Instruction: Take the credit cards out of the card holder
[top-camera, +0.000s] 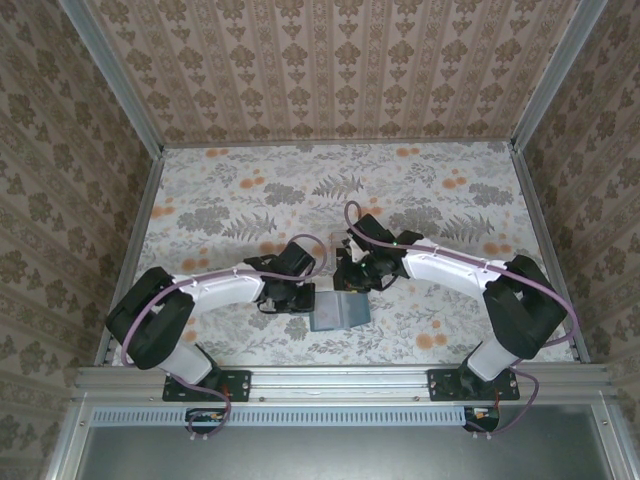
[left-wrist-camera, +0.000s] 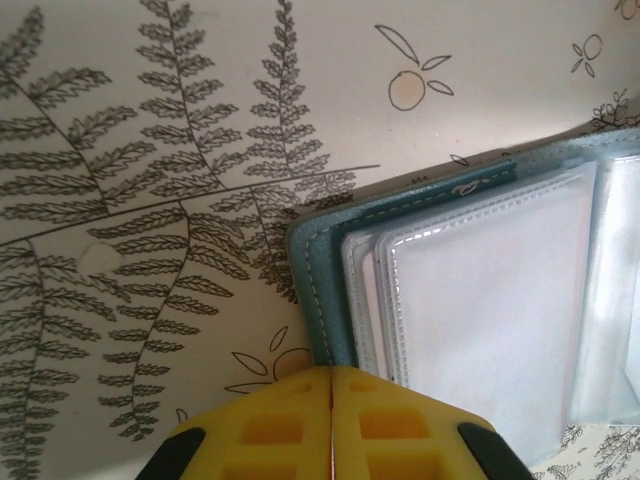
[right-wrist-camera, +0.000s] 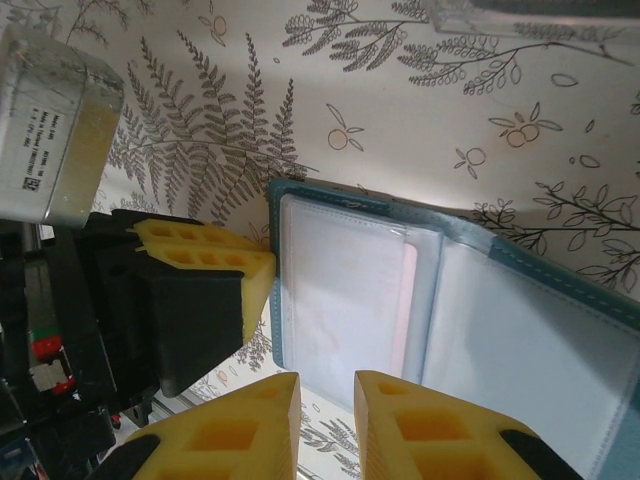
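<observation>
Card holder (top-camera: 338, 310) open flat on table (top-camera: 220, 200), between arms. Left gripper (left-wrist-camera: 331, 380) jaws shut at teal left edge. Right gripper (right-wrist-camera: 327, 390) jaws narrow, empty, just short of pinkish card (right-wrist-camera: 408, 300) in sleeve, long edge toward them; right nearer.

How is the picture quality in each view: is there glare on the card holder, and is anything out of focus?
Left wrist: card holder sleeves glare milky white; left end effector soft at the bottom edge. Right wrist: milder sheen, pinkish card visible; right end effector blurred. Top external: even light, faint shadows.
</observation>
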